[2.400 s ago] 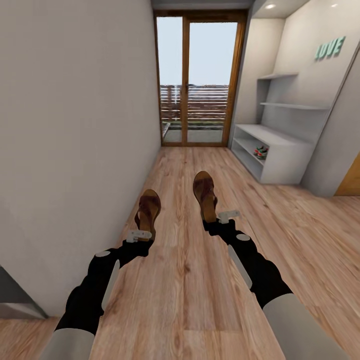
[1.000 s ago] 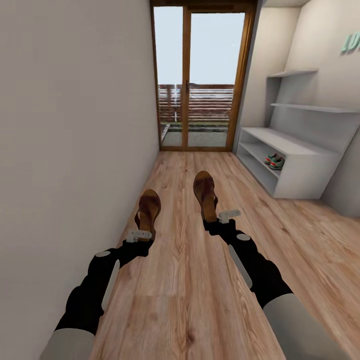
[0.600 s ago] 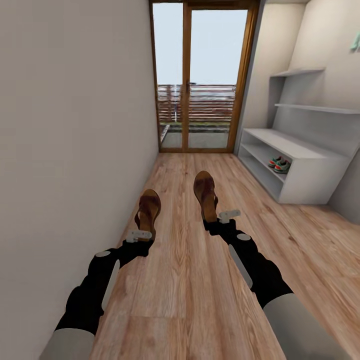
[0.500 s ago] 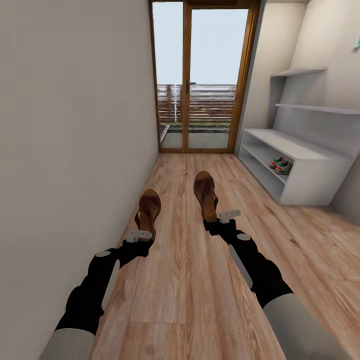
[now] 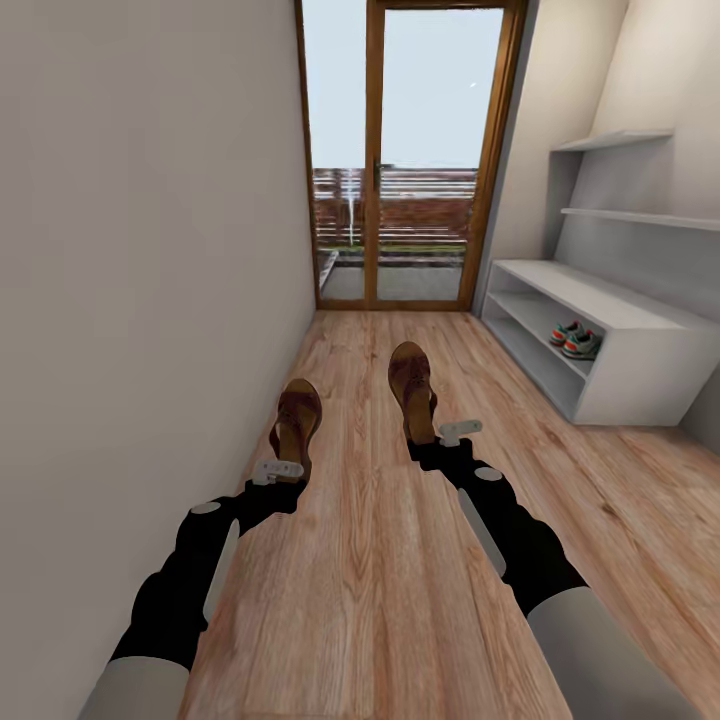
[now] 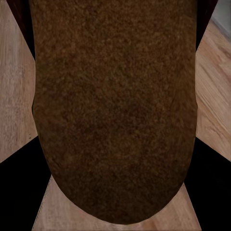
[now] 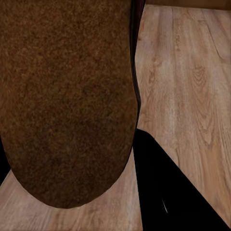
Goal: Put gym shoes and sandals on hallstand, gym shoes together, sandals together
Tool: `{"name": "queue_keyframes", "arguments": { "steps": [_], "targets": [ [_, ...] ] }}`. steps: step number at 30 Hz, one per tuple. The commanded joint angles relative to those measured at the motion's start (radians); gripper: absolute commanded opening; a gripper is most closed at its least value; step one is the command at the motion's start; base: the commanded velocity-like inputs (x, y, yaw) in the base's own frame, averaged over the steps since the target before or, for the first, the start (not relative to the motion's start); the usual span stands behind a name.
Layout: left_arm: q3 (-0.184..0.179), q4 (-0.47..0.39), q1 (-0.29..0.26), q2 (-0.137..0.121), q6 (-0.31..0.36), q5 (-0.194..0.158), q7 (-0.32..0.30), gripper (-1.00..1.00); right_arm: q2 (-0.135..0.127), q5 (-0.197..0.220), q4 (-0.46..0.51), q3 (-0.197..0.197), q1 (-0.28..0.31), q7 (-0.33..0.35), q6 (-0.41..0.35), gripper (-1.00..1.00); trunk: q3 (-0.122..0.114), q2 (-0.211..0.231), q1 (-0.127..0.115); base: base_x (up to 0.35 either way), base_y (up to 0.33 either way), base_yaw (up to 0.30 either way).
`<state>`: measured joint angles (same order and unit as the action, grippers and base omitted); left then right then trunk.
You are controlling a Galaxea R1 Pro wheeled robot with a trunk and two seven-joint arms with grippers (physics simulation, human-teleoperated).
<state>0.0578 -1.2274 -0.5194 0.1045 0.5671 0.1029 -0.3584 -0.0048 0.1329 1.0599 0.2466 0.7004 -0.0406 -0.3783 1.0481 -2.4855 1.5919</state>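
1. Rolled over the wood-plank corridor floor (image 5: 380,560), a plain wall (image 5: 150,250) close on the left, a glazed door (image 5: 405,160) ahead.
2. Neared the hallstand (image 5: 640,385) at right, two gym shoes (image 5: 577,341) side by side on its lower shelf.
3. Left gripper (image 5: 279,471) clamped on one brown sandal (image 5: 296,420); right gripper (image 5: 440,437) clamped on the other sandal (image 5: 412,385), both carried above the floor.
4. Open planks between the arms.
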Motion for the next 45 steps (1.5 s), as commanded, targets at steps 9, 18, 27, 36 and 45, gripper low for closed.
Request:
{"name": "queue_keyframes", "arguments": {
  "steps": [9,18,27,36,45],
  "targets": [
    [0.003,-0.001,-0.001,0.001,0.004,0.01,-0.01,-1.0,-0.001,0.013,-0.001,-0.004,0.001,-0.007,-0.005,-1.0,0.001,0.0,0.0,0.345,0.0,0.0],
    [0.003,-0.001,-0.001,0.001,0.004,0.009,-0.01,-1.0,-0.003,0.013,-0.002,-0.003,0.001,-0.004,-0.005,-1.0,0.001,0.0,0.0,0.345,0.0,0.0],
    [0.002,-0.001,-0.001,0.001,0.004,0.009,-0.01,-1.0,-0.003,0.014,-0.002,-0.003,0.001,-0.004,-0.005,-1.0,0.001,0.0,0.0,0.345,0.0,0.0],
    [0.003,-0.001,-0.001,0.001,0.004,0.009,-0.01,-1.0,-0.003,0.014,-0.002,-0.003,0.001,-0.004,-0.005,-1.0,0.001,0.0,0.0,0.345,0.0,0.0],
    [0.002,-0.001,-0.001,0.001,0.004,0.01,-0.01,-1.0,-0.003,0.014,-0.002,-0.003,0.001,-0.004,-0.005,-1.0,0.001,0.0,0.0,0.345,0.0,0.0]
  ]
}}
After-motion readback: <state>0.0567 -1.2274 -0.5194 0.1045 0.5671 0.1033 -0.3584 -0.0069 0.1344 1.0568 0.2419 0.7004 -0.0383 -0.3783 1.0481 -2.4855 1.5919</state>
